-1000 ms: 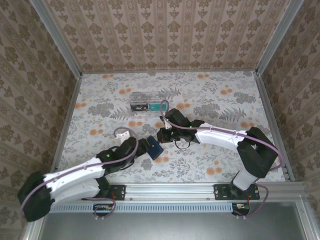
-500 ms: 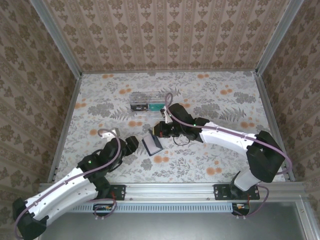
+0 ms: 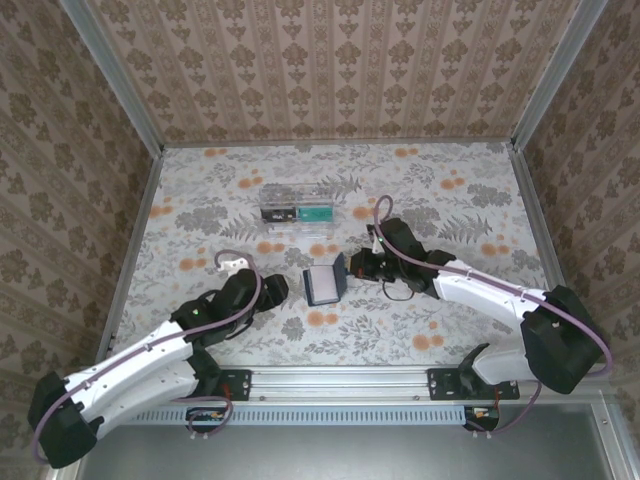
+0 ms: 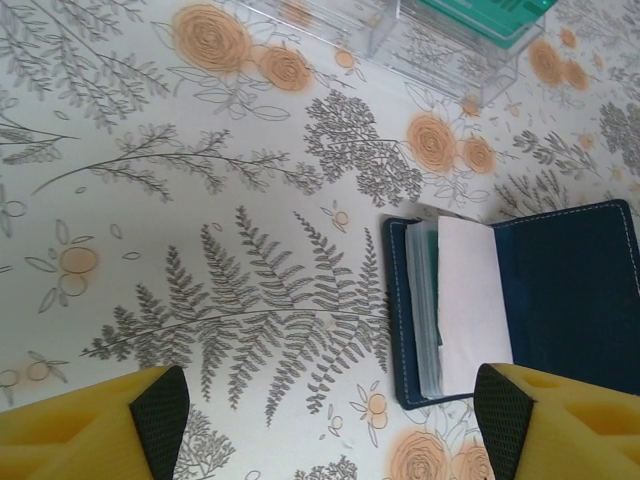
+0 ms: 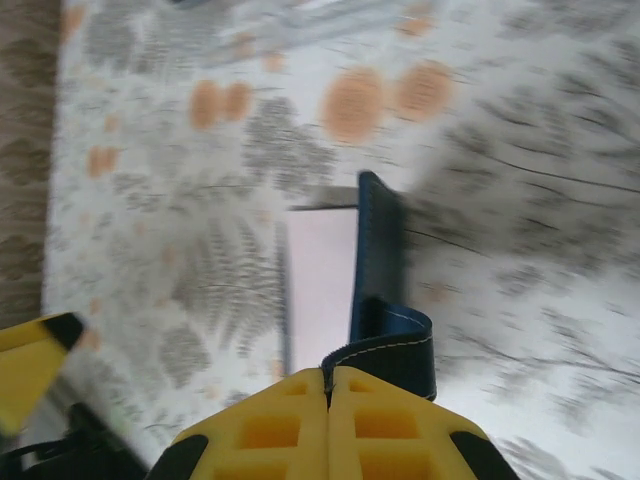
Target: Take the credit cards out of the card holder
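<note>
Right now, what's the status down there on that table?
Left gripper open, empty, short of the wallet. Right gripper shut on the wallet's tab; wallet open, cards inside. Clear box beyond, not in the way.

A lab test cell — aluminium rails (image 3: 340,378) framing wallpapered walls (image 3: 340,70) and a floral tabletop (image 3: 450,200).

A: Where does the top camera sit?
B: High above and behind the arm bases (image 3: 225,382), looking down on the whole table (image 3: 450,190).
A: And the wrist cameras?
B: Close in, each peering past its own yellow fingers (image 4: 85,430) — all three views share the open card holder (image 4: 570,290) just ahead of them.
</note>
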You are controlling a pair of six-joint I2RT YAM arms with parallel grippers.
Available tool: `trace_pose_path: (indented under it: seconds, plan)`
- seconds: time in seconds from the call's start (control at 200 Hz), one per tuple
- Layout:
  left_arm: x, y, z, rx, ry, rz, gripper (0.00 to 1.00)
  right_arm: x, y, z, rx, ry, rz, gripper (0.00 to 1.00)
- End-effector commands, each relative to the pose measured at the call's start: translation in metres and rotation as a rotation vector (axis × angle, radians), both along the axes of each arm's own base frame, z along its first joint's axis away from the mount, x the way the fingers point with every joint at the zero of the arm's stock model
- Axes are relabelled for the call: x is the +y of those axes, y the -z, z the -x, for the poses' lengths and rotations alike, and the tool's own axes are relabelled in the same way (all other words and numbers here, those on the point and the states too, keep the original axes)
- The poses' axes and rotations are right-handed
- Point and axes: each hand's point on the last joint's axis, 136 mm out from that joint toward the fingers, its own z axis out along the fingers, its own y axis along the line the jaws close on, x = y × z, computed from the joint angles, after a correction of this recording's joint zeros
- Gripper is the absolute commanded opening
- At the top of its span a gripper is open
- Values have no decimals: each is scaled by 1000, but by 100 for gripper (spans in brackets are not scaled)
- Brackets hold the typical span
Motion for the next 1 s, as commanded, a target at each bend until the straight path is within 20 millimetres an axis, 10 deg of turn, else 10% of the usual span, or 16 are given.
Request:
trace_pose_path:
  seconds: [0.0, 0.185, 0.305, 0.505, 0.73, 0.995]
  plan:
    - [-20, -18, -6, -37, 63, 49, 78, -28, 21, 4, -4, 45, 87, 0]
    - [-39, -17, -8, -27, 123, 50, 78, -55, 48, 10, 2, 57, 236, 12]
    - [-49, -19, -9, -25, 152, 40, 77, -52, 43, 8, -16, 37, 229, 37]
    - [-70, -22, -12, -44, 206, 79, 70, -39, 32, 1, -37, -14, 217, 43]
    - [-92, -19, -19, -43, 255, 92, 56, -29, 48, -6, 5, -46, 228, 42]
    - [-115, 1, -31, -4, 281, 132, 50, -39, 68, -6, 37, -35, 315, 3]
